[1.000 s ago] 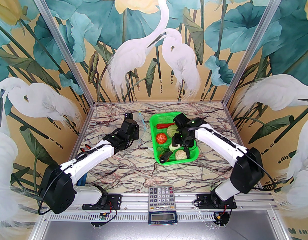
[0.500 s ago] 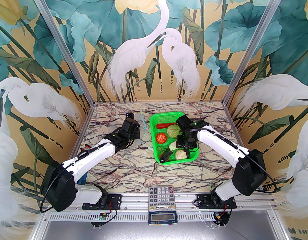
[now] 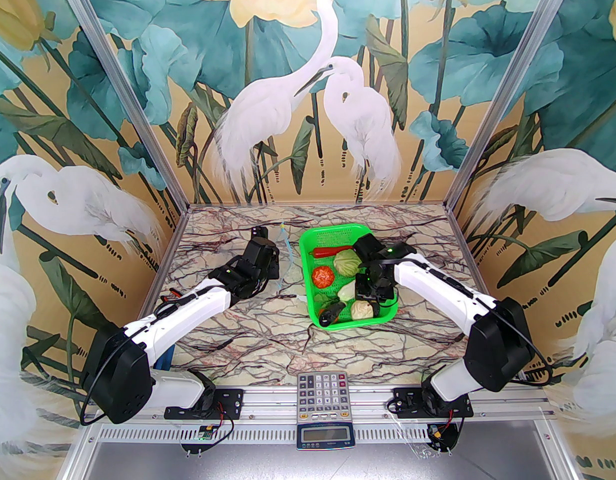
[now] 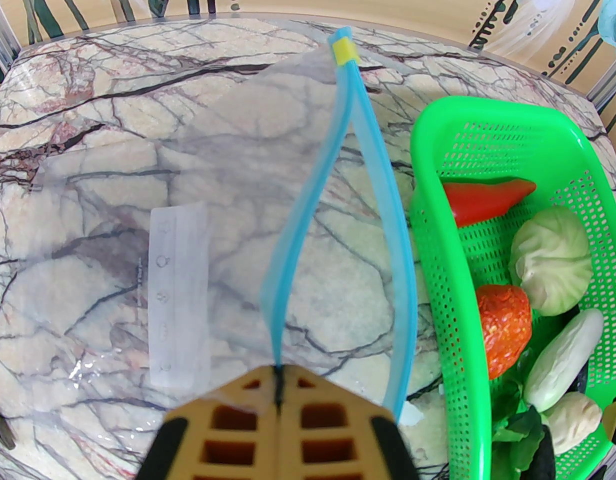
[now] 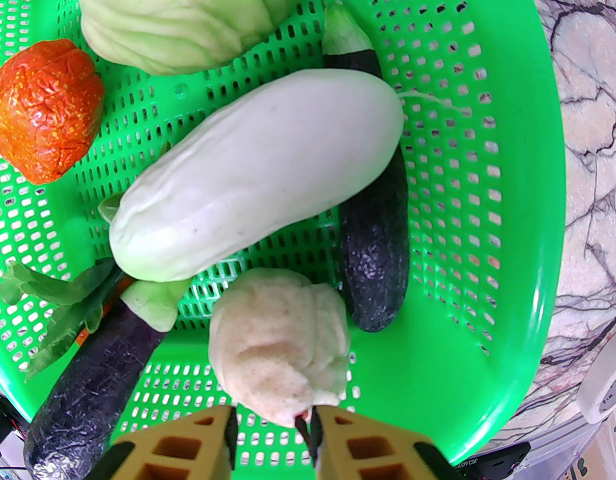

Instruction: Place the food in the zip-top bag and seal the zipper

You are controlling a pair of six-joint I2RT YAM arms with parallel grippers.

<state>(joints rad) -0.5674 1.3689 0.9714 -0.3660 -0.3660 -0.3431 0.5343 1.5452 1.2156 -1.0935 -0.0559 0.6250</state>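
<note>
My left gripper [image 4: 278,393] is shut on one side of the light-blue zipper [image 4: 308,208], which holds the mouth of the clear zip-top bag [image 4: 180,293] apart above the marble. The food lies in the green mesh basket [image 3: 308,288]: red chili [image 3: 330,251], green cabbage [image 3: 347,263], tomato [image 3: 323,276], white-green napa cabbage [image 5: 257,178], two dark eggplants [image 5: 375,248] and a pale bulb [image 5: 282,343]. Down in the basket's near end, my right gripper [image 5: 271,420] has its fingers against both sides of the bulb's near end.
The basket sits right of the bag, close to its mouth. A calculator [image 3: 323,393] lies at the table's near edge between the arm bases. Painted walls close in the back and both sides.
My right gripper has moved from over the cabbage toward the basket's near end and dropped onto the pale bulb, its jaws narrowing. The left arm and the bag have stayed put.
</note>
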